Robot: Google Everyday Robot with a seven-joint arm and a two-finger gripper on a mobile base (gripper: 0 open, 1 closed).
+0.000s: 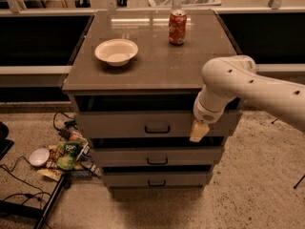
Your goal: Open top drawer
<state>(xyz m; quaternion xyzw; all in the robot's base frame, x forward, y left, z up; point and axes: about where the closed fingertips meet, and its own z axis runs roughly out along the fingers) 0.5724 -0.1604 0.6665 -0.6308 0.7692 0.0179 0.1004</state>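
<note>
I see my cream gripper [198, 131] right of centre, by the grey top drawer [124, 124], a red can [177, 27], a white bowl [116, 51].
</note>
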